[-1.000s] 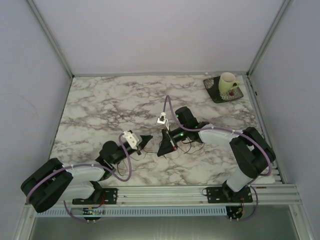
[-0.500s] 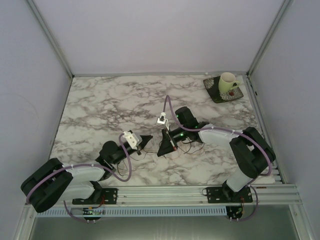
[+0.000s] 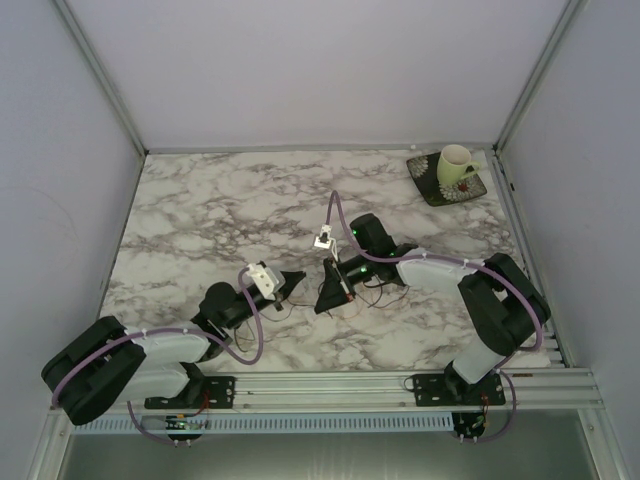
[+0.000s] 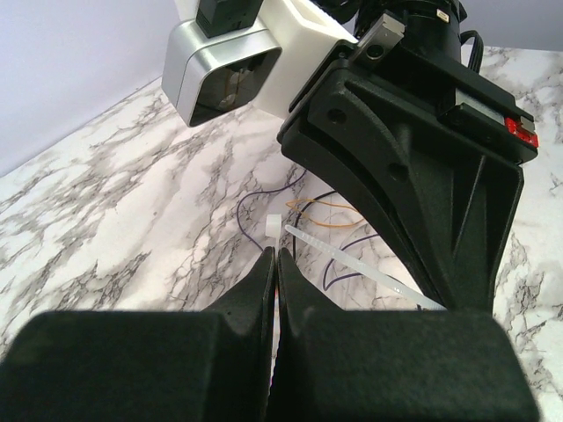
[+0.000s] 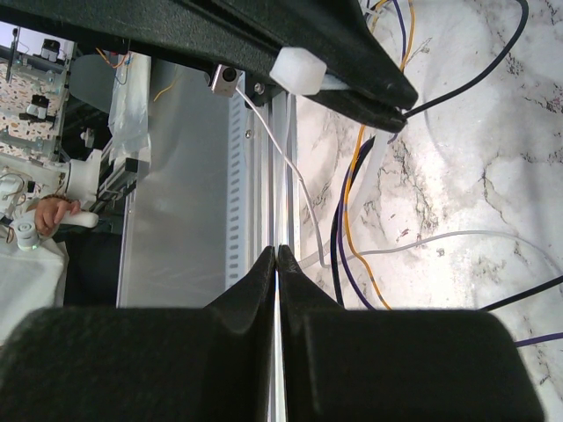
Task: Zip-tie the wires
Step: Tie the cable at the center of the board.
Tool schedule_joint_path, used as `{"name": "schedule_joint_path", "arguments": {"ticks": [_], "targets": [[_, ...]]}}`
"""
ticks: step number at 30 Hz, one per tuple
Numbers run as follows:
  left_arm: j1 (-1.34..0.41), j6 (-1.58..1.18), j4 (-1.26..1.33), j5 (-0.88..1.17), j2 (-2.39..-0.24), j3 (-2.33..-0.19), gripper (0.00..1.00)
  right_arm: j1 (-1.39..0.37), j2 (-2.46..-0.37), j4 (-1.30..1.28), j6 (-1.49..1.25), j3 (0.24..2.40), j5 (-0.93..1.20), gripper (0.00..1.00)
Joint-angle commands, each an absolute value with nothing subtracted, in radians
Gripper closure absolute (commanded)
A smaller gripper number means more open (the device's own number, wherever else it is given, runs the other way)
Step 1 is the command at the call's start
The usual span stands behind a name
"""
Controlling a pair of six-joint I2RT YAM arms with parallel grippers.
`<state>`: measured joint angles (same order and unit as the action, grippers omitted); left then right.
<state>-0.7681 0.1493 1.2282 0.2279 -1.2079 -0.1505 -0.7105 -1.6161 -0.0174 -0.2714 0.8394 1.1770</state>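
Observation:
Thin wires [image 3: 375, 290] in black, purple, orange and grey lie in loose loops on the marble table [image 3: 200, 220], under and right of my right gripper [image 3: 326, 300]. They show in the left wrist view [image 4: 308, 204] and the right wrist view [image 5: 352, 220]. My left gripper [image 4: 275, 255] is shut on a white zip tie, whose head [image 4: 274, 227] sits at the tips. The strap [image 4: 352, 264] runs right to my right gripper [image 4: 453, 294]. My right gripper [image 5: 277, 251] is shut with a pale strip in its seam. The head [image 5: 299, 70] shows on my left gripper's fingers [image 5: 352, 53].
A cream cup [image 3: 457, 163] stands on a dark saucer [image 3: 440, 190] at the back right corner. An aluminium rail [image 3: 400, 385] runs along the near edge. Purple robot cables [image 3: 250, 330] arch over both arms. Grey walls enclose the table.

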Motion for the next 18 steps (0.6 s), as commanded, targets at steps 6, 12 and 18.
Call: {"name": "schedule_joint_path", "arguments": {"ticks": [6, 12, 18], "targets": [[-0.782, 0.190, 1.255, 0.242, -1.189, -0.169, 1.00, -0.709, -1.619, -0.020, -0.251, 0.880, 1.198, 1.00], [-0.788, 0.195, 1.259, 0.233, -1.182, -0.157, 1.00, -0.700, -1.615, -0.021, -0.256, 0.876, 1.201, 1.00], [-0.795, 0.201, 1.247, 0.231, -1.166, -0.147, 1.00, -0.687, -1.618, -0.024, -0.261, 0.876, 1.209, 1.00]]}}
